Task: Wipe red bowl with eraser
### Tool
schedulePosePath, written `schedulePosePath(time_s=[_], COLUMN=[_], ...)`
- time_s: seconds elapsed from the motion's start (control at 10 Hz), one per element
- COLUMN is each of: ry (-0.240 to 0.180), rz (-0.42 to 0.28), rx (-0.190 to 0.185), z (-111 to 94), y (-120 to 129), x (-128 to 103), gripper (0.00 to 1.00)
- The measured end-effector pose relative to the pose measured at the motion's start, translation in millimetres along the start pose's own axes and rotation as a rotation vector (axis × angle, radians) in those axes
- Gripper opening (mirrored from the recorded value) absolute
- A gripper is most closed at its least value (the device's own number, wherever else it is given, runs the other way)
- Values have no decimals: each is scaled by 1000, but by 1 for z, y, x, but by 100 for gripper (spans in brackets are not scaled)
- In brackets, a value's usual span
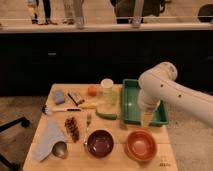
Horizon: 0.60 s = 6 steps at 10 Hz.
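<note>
The red bowl (141,145) sits at the front right of the wooden table, orange-red with a glossy inside. The eraser (76,97), a small dark block with a tan stripe, lies at the back left of the table, next to a blue-grey pad (59,96). My gripper (146,118) hangs from the white arm (156,90) over the front of the green tray (131,102), just behind the red bowl and far to the right of the eraser.
A dark maroon bowl (100,143) sits left of the red bowl. A black-handled brush (59,109), fork (88,120), clear cup (107,91), orange fruit (92,90), yellow and green items, grey cloth (48,136) and metal cup (60,149) fill the table's left and middle.
</note>
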State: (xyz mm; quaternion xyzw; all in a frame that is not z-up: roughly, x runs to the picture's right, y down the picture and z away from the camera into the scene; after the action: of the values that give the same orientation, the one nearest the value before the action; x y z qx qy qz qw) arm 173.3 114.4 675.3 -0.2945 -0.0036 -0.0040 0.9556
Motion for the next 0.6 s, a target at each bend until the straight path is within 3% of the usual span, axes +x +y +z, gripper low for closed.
schedulePosePath(time_s=[0.4,0.6], ry=[-9,-37], rz=[-54,-90], rx=[10,6], z=[-7,-11], y=[4,7], x=[-40,-63], gripper=[80,80])
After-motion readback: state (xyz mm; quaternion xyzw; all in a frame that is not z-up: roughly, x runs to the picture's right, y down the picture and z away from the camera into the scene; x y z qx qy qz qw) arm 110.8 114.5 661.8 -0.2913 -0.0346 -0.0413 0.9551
